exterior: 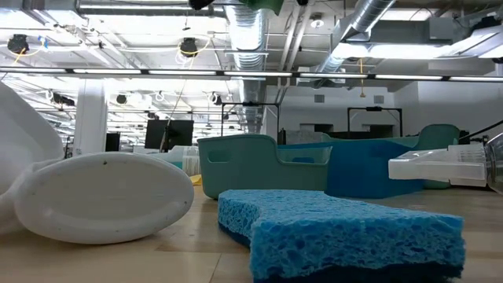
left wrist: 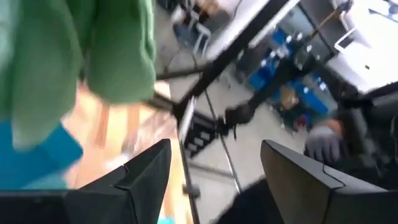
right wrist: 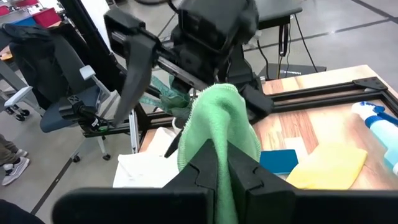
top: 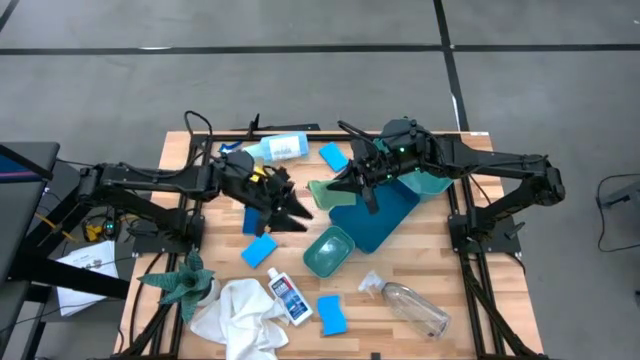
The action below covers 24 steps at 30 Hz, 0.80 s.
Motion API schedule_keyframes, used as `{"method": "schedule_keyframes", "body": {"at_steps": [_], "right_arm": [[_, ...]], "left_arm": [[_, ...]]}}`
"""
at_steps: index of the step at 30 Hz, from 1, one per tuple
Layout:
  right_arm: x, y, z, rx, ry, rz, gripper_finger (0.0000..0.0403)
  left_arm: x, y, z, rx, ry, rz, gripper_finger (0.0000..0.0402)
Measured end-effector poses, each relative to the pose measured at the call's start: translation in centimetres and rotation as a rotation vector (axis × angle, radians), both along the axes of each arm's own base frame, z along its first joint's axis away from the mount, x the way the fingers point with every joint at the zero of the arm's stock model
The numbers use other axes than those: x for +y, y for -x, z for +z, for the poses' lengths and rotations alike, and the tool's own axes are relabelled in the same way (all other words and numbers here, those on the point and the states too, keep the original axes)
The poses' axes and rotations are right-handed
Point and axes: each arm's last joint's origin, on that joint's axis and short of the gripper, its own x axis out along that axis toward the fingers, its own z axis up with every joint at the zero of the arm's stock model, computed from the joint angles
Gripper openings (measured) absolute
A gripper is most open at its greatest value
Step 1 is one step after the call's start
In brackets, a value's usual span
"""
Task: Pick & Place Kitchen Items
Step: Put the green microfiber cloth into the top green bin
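Above dark tray (top: 385, 225), right gripper (right wrist: 221, 163) jaws clench green cloth (right wrist: 221, 121) (wrist view only); left gripper (left wrist: 214, 168) released.

Two dark jointed arms (top: 150, 180), black cables, angular black jaws (matte)

No text or label can be read.

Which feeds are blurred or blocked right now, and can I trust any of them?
Left wrist view: smeared by motion blur, green cloth soft. Low view: the blue porous sponge and white oval bottle fill the foreground, with both arms above the frame. Right wrist view: sharp on the right claw pinching the cloth. High view: clear.
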Motion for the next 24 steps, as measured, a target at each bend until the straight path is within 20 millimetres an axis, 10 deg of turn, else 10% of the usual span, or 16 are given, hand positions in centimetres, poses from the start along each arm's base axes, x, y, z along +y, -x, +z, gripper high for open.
{"method": "schedule_keyframes", "body": {"at_steps": [8, 24], "right_arm": [[0.0, 0.0, 0.0, -0.001, -0.001, 0.003, 0.0002], [0.0, 0.1, 0.0, 0.004, -0.019, -0.003, 0.0002]], "left_arm": [[0.0, 2.9, -0.5, 0.194, -0.043, 0.082, 0.0206], [0.3, 7.6, 3.3, -0.090, -0.324, 0.145, 0.0032]]}}
